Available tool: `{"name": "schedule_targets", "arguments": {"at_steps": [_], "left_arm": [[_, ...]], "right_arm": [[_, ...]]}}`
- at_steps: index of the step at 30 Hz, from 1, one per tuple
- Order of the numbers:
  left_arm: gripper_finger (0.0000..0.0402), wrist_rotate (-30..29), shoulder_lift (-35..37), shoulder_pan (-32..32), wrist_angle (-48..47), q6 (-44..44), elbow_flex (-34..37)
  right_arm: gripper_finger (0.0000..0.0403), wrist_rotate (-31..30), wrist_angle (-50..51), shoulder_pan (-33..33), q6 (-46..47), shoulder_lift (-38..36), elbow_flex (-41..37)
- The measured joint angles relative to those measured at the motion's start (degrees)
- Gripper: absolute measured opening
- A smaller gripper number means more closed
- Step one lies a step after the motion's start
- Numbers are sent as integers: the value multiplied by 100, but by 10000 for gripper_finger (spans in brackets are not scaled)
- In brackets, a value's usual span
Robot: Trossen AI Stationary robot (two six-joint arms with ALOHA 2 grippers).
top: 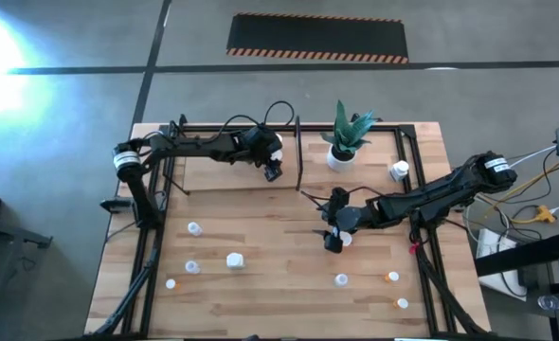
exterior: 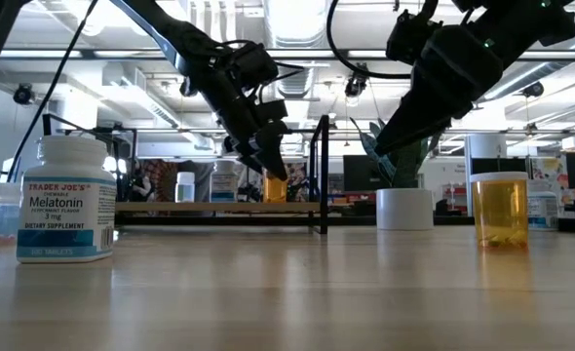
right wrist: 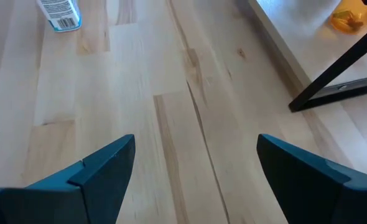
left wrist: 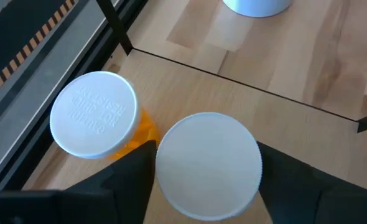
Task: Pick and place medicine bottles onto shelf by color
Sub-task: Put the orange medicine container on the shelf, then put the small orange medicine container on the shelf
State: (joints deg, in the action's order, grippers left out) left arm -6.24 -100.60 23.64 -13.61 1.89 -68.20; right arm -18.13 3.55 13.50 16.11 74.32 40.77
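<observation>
The left hand (top: 273, 172) is over the shelf (top: 232, 175), fingers parted on either side of an orange bottle (exterior: 275, 187) standing there beside another; grip or not, I cannot tell. The right hand (top: 333, 239) hangs wide open and empty above the counter (top: 279, 256), where more bottles (top: 193, 228) stand scattered.

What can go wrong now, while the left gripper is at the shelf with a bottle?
1. In the left wrist view, the left gripper straddles a white-capped bottle right beside another orange bottle; lifting off could knock either over.
2. The black divider bar stands close by; the arm might clip it.
</observation>
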Motion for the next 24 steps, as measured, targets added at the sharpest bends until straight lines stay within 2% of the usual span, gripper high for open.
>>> {"name": "schedule_targets", "arguments": {"at_steps": [7, 14, 19, 22, 24], "left_arm": [[296, 136, 195, 2, -147, -2, -34], [302, 149, 1429, -320, -1047, -13, 15], [301, 144, 2465, -1270, -1716, -214, 211], [301, 78, 2870, -2182, -1963, -499, 311], [301, -233, 3043, -2882, -2020, -792, 370]], "right_arm": [[326, 0, 2, 0, 59, 0, -1], [327, 2, 330, -3, 290, 0, -59], [326, -48, 486, -42, 391, 0, -59], [326, -50, 451, -39, 342, 0, -59], [326, -54, 402, -36, 237, 0, -59]]}}
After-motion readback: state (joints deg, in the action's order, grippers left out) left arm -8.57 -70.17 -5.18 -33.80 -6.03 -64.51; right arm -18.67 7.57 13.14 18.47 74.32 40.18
